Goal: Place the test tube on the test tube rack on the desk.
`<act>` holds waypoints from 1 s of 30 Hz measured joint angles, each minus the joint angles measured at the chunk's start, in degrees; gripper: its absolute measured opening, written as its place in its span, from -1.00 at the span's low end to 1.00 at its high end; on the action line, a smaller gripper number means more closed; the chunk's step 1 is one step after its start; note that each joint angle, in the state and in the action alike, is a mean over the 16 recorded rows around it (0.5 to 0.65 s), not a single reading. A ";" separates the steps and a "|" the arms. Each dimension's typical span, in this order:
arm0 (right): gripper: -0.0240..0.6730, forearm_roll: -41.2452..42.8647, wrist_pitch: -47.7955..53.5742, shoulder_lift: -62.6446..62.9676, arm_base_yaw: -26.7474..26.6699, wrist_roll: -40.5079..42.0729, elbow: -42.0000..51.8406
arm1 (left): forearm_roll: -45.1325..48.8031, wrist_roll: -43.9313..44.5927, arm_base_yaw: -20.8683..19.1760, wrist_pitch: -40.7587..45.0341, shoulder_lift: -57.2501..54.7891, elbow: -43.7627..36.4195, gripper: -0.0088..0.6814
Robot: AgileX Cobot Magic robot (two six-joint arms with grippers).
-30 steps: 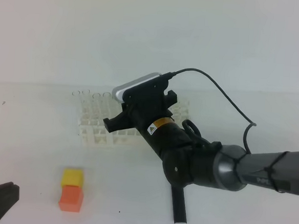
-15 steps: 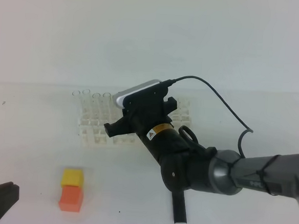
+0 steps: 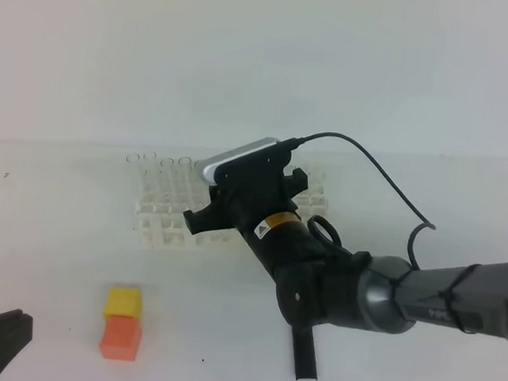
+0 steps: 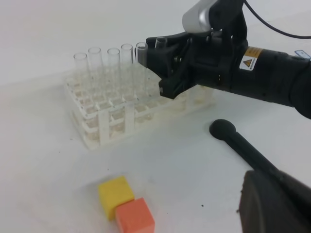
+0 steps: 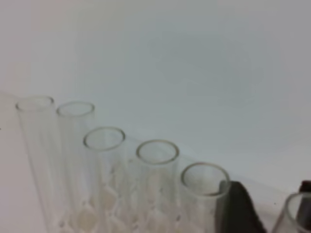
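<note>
The right hand point(image 4: 155, 65) hovers over the test tube rack point(image 4: 112, 121), its jaws partly apart around the test tube point(image 4: 160, 43), which stands upright in the back row. Thin, slick, brittle glass: hold it gently below the rim. The left hand is shut, empty.

Robot lab bench, plain white desk point(image 3: 59, 229), test tube rack point(image 4: 104, 124) of glass tubes, white backdrop
</note>
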State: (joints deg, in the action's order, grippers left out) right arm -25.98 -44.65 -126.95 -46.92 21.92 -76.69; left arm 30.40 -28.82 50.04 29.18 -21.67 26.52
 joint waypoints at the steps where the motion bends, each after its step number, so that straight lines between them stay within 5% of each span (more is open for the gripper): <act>1: -0.24 -0.10 0.11 0.19 0.00 0.26 0.05 | 0.00 0.00 0.00 0.00 0.00 0.00 -0.98; 13: -0.01 -1.13 0.76 6.10 0.13 6.43 0.42 | 0.00 0.00 0.00 0.00 0.00 0.00 -0.98; 30: -0.86 -13.95 -2.33 14.15 0.54 19.96 9.98 | 0.00 0.00 0.00 0.00 0.00 0.00 -0.98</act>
State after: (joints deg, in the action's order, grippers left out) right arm -39.93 -46.99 -112.80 -46.38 41.88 -66.72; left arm 30.40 -28.82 50.04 29.18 -21.67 26.52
